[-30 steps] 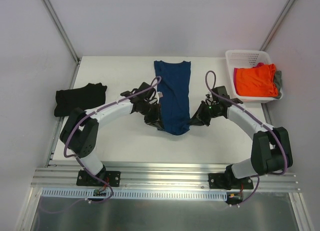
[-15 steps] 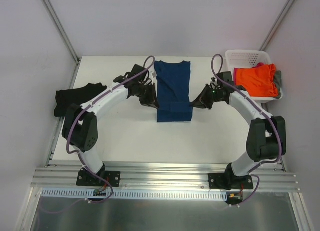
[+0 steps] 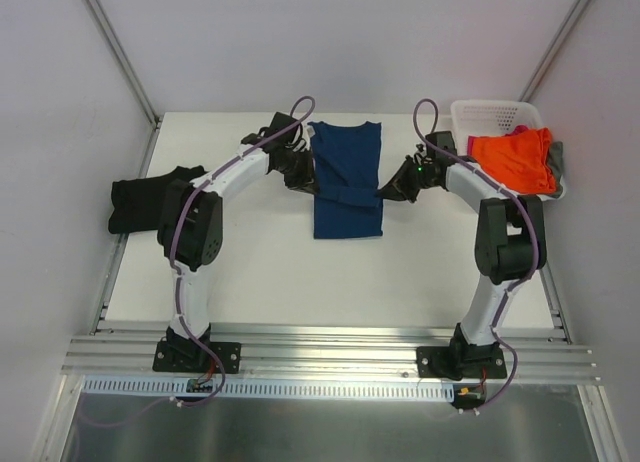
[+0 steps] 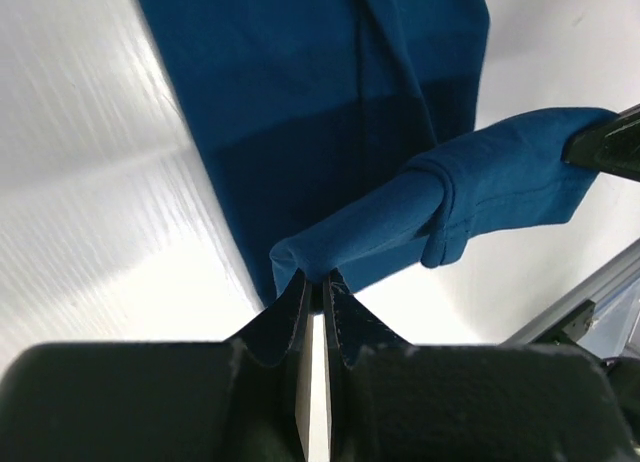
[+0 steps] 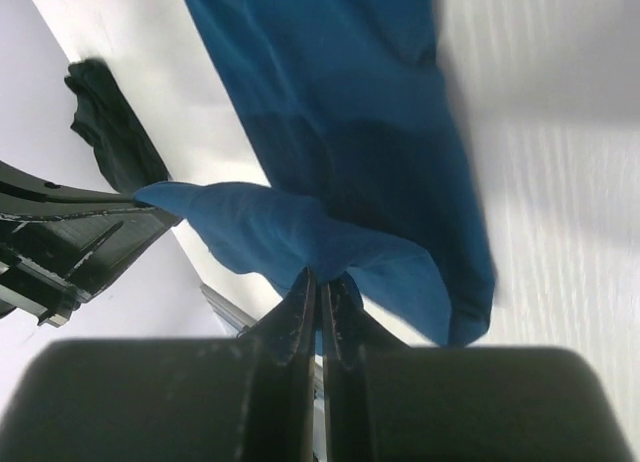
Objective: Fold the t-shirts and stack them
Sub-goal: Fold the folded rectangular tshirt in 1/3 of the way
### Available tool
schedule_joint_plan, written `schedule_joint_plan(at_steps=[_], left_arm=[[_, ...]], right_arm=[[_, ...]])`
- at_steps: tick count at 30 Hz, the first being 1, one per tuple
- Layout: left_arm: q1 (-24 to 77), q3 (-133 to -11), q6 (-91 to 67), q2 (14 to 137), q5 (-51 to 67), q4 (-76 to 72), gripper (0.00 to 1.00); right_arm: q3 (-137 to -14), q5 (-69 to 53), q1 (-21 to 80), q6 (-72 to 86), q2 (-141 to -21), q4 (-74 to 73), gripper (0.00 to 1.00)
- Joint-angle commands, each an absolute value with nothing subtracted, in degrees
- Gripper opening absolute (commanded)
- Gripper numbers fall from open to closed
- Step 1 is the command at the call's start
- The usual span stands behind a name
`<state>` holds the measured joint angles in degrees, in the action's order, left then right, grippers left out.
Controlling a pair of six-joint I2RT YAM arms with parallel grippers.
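A navy blue t-shirt (image 3: 346,172) lies lengthwise at the middle back of the table, its near end doubled over toward the back. My left gripper (image 3: 312,184) is shut on the left corner of that folded edge (image 4: 300,254). My right gripper (image 3: 384,192) is shut on the right corner (image 5: 330,250). The edge hangs between them just above the cloth. A black t-shirt (image 3: 158,195) lies folded at the table's left edge. An orange t-shirt (image 3: 512,160) fills the basket, with pink (image 3: 520,131) and grey (image 3: 556,159) cloth showing under it.
A white plastic basket (image 3: 492,113) stands at the back right corner, close to my right arm. The table (image 3: 260,267) ends in a metal rail at the near side. Slanted frame posts stand at both back corners.
Both grippers carried the navy shirt's near end toward the back, doubling the hanging lower part over the rest. The shirt looks shorter now.
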<state>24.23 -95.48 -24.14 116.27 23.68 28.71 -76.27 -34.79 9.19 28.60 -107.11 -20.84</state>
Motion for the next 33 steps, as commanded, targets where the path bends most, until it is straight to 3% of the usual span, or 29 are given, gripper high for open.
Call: schedule_joint_plan(at_steps=[1, 9, 11, 12, 13, 14, 15, 16, 23, 28, 33], left_arm=[[22.68, -101.14, -21.8, 118.73, 21.54, 27.33, 0.0], [21.53, -109.42, -20.57, 125.5, 20.48, 26.37, 0.0], [21.45, -110.3, -20.57, 126.56, 18.99, 25.93, 0.0], [21.45, -110.74, -20.48, 127.52, 18.29, 25.84, 0.13], [21.45, -110.83, -20.57, 127.79, 17.24, 25.75, 0.51], [21.45, -110.83, -20.83, 128.14, 16.44, 25.58, 0.66], [21.45, -110.92, -20.66, 128.32, 15.65, 25.49, 0.74], [21.45, -111.18, -20.39, 128.15, 15.56, 25.4, 0.8], [21.53, -108.11, -18.28, 121.56, 12.13, 25.4, 0.84], [21.62, -101.87, -13.46, 112.69, 10.55, 27.15, 0.99], [21.53, -97.04, -8.18, 104.26, 3.43, 27.69, 0.99]], right_arm=[[-81.99, -34.63, 8.09, 27.33, -109.86, -18.28, 0.01], [-90.7, -33.05, 7.47, 26.81, -116.36, -16.61, 0.01], [-92.19, -30.95, 7.47, 26.11, -118.3, -15.82, 0.24], [-92.37, -30.15, 7.47, 25.49, -118.91, -15.39, 0.39], [-92.72, -29.8, 7.56, 24.53, -120.13, -14.68, 0.64], [-93.77, -29.27, 7.56, 24.09, -120.76, -14.68, 0.73], [-94.13, -29.09, 7.56, 23.56, -120.94, -14.59, 0.81], [-94.39, -29.0, 7.65, 22.34, -120.76, -14.85, 0.97], [-91.85, -32.24, 7.91, 18.2, -112.96, -17.93, 0.97], [-88.96, -35.85, 11.59, 16.78, -109.86, -19.25, 0.97], [-85.96, -38.06, 14.93, 19.43, -110.74, -15.65, 0.97]])
